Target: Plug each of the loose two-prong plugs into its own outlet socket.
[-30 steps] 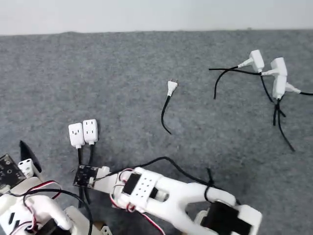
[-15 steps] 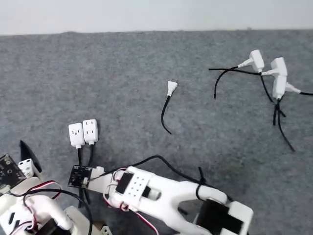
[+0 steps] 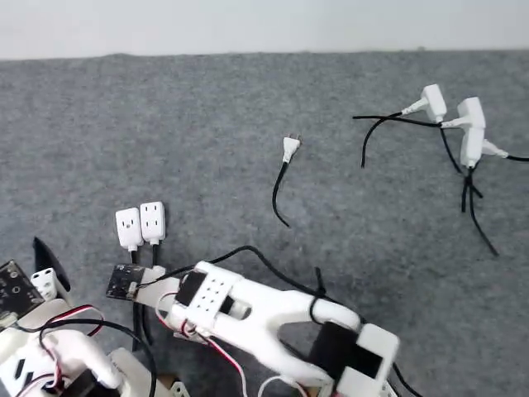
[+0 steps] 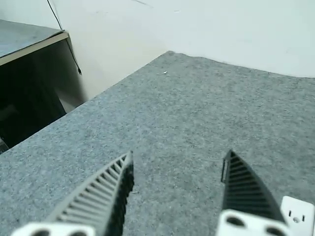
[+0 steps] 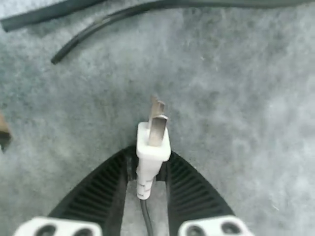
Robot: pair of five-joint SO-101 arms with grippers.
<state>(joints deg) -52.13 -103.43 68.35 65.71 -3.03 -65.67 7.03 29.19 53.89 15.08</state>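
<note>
A grey felt mat [image 3: 207, 124] meets a white wall [image 3: 248, 25], a dark desk [image 4: 29, 88] beside.

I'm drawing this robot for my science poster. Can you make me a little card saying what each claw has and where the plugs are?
Right claw: shut on a white plug, prongs pointing out
Left claw: open, holding nothing
Free sockets: two, side by side
Loose plug: lying by itself, past the sockets
</note>
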